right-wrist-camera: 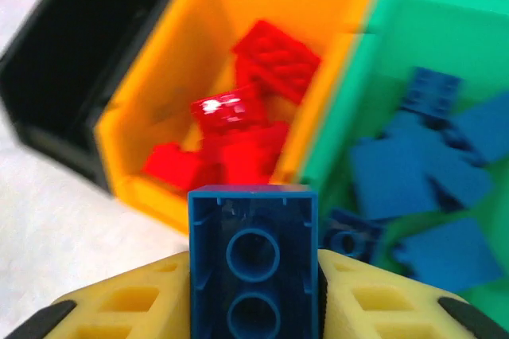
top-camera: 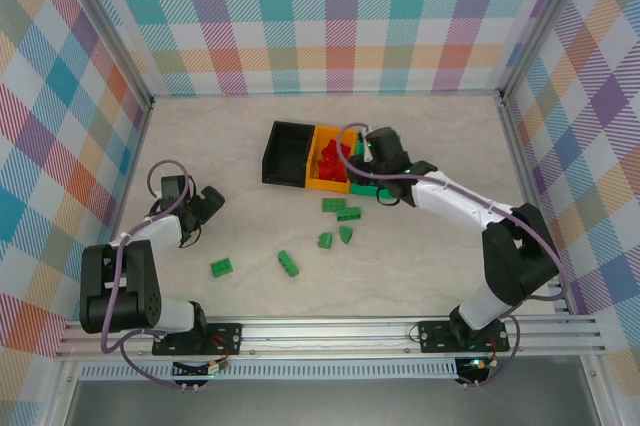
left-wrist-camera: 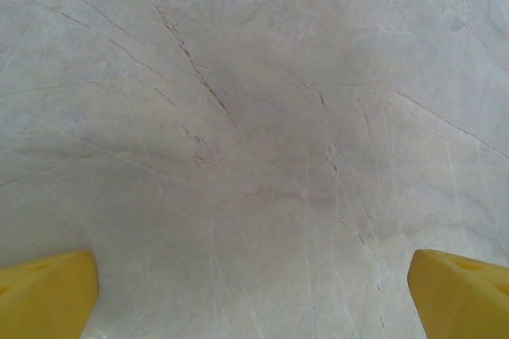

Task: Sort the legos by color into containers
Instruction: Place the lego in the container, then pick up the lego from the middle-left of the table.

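Here, right pincer (right-wrist-camera: 253,311) gripping blue lego (right-wrist-camera: 252,255), orange container (right-wrist-camera: 184,76) beyond

Black bin (top-camera: 288,151), orange bin (right-wrist-camera: 151,92) and green bin (right-wrist-camera: 350,92) touching in a row, red bricks (right-wrist-camera: 238,128) piled in orange, blue bricks (right-wrist-camera: 429,168) in green, single blue brick (right-wrist-camera: 253,263) (hollow underside showing) by their near walls, green bricks (top-camera: 349,213) scattered beside the bins.

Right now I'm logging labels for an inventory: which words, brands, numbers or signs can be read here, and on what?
None can be read.
The blue lego shows only its hollow underside, no lettering; the black bin, orange bin and green bin look unmarked.
Studs on the red legos are too blurred to read.
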`<state>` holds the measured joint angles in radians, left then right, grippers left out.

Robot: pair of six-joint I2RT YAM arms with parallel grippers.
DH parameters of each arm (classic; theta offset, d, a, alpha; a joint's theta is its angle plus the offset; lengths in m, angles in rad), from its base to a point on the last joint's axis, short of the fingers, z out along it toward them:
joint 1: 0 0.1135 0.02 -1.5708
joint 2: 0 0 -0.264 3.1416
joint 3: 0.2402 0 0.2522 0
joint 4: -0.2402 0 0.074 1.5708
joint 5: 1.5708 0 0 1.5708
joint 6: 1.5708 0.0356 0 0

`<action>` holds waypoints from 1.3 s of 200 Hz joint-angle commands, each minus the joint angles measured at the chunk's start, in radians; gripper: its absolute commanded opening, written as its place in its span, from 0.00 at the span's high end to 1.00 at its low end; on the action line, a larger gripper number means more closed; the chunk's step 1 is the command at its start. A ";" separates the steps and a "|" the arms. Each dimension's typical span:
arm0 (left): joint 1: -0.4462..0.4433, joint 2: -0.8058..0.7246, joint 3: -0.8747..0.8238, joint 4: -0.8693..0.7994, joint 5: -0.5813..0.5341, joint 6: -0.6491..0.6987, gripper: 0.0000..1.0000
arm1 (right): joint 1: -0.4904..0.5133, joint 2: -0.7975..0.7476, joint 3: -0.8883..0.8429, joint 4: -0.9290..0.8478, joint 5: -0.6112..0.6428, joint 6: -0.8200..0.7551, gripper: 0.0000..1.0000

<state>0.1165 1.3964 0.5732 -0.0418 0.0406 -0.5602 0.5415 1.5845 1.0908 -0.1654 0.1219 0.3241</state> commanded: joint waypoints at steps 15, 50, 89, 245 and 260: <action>-0.012 0.059 -0.015 0.062 0.176 -0.024 0.00 | -0.113 0.079 0.046 -0.036 -0.052 0.038 0.58; -0.012 0.056 -0.010 0.054 0.173 -0.020 0.00 | -0.125 0.145 0.125 -0.086 0.043 -0.044 0.38; -0.012 0.054 -0.013 0.065 0.193 -0.023 0.00 | -0.122 0.067 0.060 -0.079 -0.031 -0.047 0.30; -0.316 -0.411 -0.014 -0.271 0.097 -0.078 0.00 | 0.172 -0.196 -0.362 0.219 0.050 -0.105 0.27; -0.397 -0.514 -0.009 -0.400 0.055 -0.101 0.00 | 0.172 -0.179 -0.373 0.227 0.071 -0.092 0.27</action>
<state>-0.1795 1.0096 0.5415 -0.1722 0.1814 -0.6308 0.7139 1.4071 0.7422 -0.0154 0.1505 0.2092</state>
